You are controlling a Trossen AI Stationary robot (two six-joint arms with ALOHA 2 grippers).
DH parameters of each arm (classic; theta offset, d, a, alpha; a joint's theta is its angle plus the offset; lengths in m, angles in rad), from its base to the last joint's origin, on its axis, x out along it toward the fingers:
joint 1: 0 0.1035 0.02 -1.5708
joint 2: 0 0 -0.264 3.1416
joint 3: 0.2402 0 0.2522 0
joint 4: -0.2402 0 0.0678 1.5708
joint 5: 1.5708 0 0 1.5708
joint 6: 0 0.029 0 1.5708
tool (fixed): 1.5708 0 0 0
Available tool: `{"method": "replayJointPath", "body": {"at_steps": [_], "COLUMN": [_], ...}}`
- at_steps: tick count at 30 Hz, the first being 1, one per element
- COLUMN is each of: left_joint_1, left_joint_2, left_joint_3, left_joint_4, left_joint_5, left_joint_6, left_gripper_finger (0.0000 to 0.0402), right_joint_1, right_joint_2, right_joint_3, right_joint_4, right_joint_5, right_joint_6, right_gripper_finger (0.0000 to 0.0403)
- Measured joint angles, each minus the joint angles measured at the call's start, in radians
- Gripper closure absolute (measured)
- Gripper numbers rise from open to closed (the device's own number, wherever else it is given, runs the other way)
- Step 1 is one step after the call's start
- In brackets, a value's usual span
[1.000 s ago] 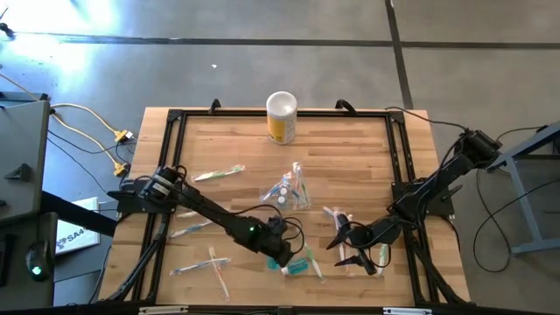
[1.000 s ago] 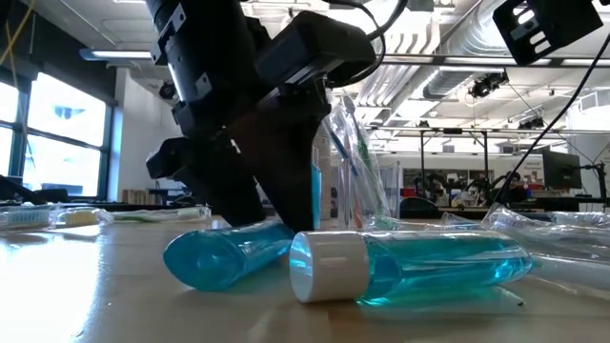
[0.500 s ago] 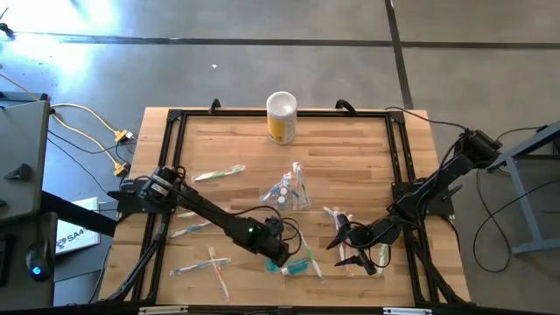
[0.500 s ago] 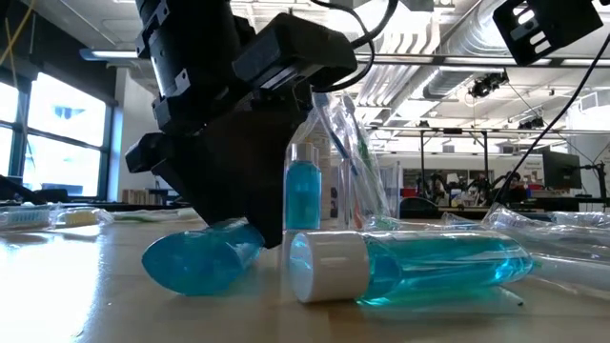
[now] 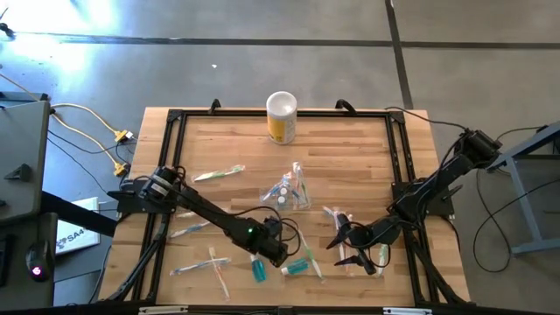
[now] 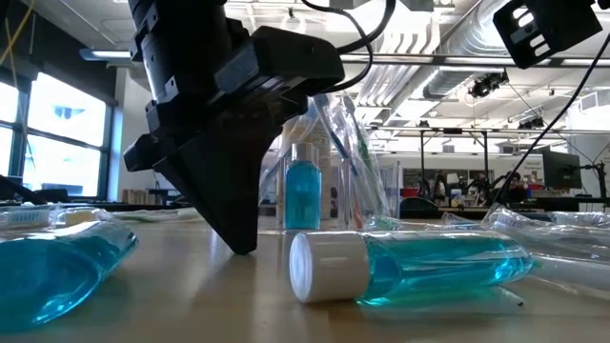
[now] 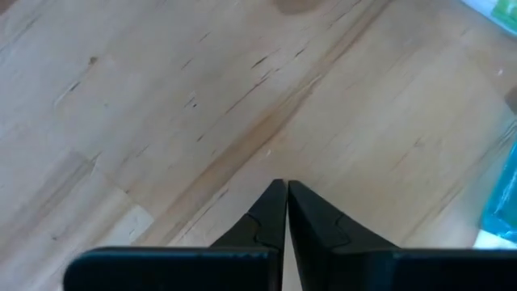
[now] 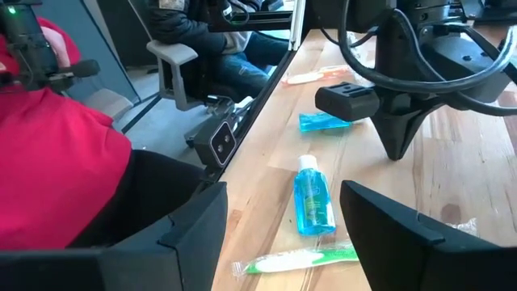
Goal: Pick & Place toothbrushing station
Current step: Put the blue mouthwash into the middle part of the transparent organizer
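The clear plastic holder (image 5: 289, 191) stands mid-table with pale toothbrushes and small teal tubes in it; it also shows in the low view (image 6: 348, 162). A loose teal tube (image 5: 259, 269) lies flat near the front edge, left of a white-capped teal tube (image 5: 297, 266). My left gripper (image 5: 278, 255) is shut and empty, its tips down at the tabletop (image 6: 245, 246) between these two tubes, apart from both. My right gripper (image 5: 354, 253) is open and empty, over wrapped toothbrushes at the front right.
A yellow canister with a white top (image 5: 281, 118) stands at the far edge. Loose wrapped toothbrushes (image 5: 219, 173) lie over the table's left half, and one green toothbrush (image 8: 299, 259) lies by my right gripper. A person in red (image 8: 56, 137) sits beyond the near edge.
My left gripper has closed from part open, and the loose teal tube has slid along the table. The tube now lies clear of the fingers, farther left and nearer the front edge. The white-capped tube has stayed put.
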Motion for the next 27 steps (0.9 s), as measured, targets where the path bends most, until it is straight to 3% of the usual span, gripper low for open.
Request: {"method": "replayJointPath", "body": {"at_steps": [10, 17, 20, 27], "left_joint_1": [-0.01, -0.1, -0.149, -0.185], "left_joint_2": [-0.043, -0.078, -0.081, -0.08], "left_joint_3": [0.005, 0.235, 0.301, 0.327], "left_joint_4": [0.027, -0.12, -0.061, 0.075], "left_joint_5": [-0.052, -0.223, -0.211, -0.205], "left_joint_6": [0.193, 0.593, 0.71, 0.843], "left_gripper_finger": [0.0387, 0.0388, 0.0387, 0.0387], "right_joint_1": [0.0, 0.0, -0.001, -0.001], "right_joint_2": [0.0, 0.0, 0.0, 0.0], "right_joint_3": [0.0, 0.0, 0.0, 0.0], "right_joint_4": [0.0, -0.008, -0.008, -0.007], "right_joint_5": [-0.001, -0.001, -0.002, -0.002], "right_joint_6": [0.0, 0.0, 0.0, 0.003], "right_gripper_finger": [0.017, 0.017, 0.017, 0.017]}}
